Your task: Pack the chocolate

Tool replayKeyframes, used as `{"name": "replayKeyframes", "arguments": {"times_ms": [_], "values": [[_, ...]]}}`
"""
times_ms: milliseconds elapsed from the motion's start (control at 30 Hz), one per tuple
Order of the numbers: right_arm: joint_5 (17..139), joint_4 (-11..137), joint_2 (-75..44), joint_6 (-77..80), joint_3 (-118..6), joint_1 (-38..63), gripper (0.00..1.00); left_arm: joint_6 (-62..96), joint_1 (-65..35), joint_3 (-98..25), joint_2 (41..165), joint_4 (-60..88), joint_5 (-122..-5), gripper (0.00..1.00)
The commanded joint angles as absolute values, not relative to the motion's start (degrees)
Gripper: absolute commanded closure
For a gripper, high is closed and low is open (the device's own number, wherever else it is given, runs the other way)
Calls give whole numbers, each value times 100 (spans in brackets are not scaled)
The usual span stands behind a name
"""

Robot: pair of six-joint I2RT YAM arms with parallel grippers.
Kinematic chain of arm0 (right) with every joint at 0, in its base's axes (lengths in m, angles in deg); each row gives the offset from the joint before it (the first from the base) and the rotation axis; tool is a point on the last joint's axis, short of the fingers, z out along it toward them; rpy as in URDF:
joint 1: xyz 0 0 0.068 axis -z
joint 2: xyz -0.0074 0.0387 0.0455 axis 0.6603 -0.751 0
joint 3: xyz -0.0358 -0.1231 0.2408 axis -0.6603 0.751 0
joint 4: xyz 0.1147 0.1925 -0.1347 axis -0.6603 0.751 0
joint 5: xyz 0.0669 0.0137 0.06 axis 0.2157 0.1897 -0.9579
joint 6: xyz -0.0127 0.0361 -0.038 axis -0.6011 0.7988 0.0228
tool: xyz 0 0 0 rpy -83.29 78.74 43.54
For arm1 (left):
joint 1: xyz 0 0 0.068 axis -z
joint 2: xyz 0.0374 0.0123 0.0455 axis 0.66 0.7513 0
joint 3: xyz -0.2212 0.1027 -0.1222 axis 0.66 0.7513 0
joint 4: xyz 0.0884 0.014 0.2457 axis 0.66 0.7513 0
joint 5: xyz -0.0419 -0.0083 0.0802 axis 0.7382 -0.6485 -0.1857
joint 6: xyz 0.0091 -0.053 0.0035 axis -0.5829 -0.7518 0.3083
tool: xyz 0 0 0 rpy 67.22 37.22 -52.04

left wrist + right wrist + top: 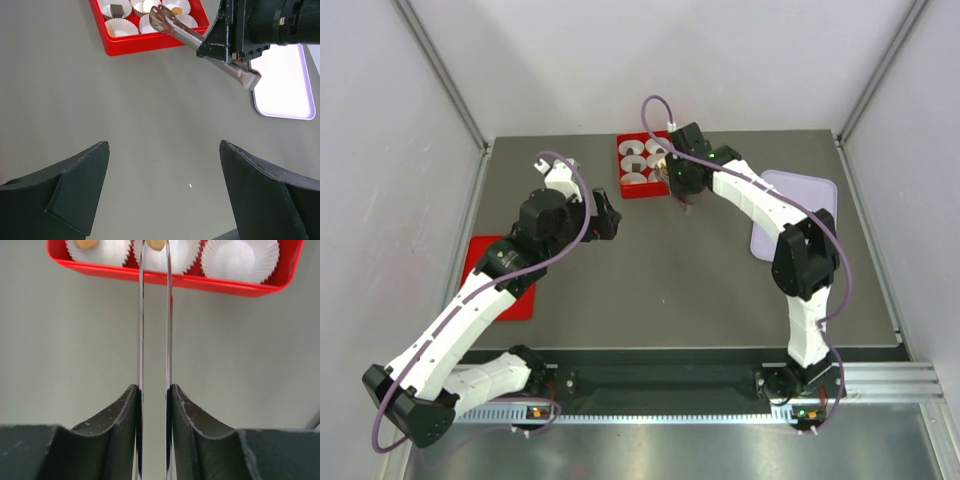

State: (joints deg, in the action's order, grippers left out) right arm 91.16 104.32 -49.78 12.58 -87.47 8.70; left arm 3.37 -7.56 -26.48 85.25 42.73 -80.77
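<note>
A red tray [621, 165] of white fluted paper cups sits at the table's far middle. My right gripper [154, 390] is shut on metal tongs [140, 315], which reach over the tray's near rim [200, 284]. A tan chocolate [156, 244] sits between the tong tips over a cup; I cannot tell whether it is pinched or resting. Another tan chocolate [86, 243] lies in the cup to its left. In the left wrist view a dark chocolate [116, 8] and a tan one [177, 9] lie in cups. My left gripper [165, 165] is open and empty over bare table.
A lavender tray [800, 200] lies at the right, under my right arm. A red lid [475, 255] lies at the left, partly under my left arm. One cup [240, 257] at the tray's right is empty. Grey walls close in the table.
</note>
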Motion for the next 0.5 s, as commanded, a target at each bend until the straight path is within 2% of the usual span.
{"name": "replayKeyframes", "arguments": {"times_ms": [0, 467], "values": [[9362, 10264, -4713, 1238, -8667, 757, 72, 406, -790, -2816, 8506, 4165, -8147, 4], [9309, 10203, -4677, 1159, -8605, 722, 65, 362, -790, -2808, 8454, 4147, -8103, 4]]}}
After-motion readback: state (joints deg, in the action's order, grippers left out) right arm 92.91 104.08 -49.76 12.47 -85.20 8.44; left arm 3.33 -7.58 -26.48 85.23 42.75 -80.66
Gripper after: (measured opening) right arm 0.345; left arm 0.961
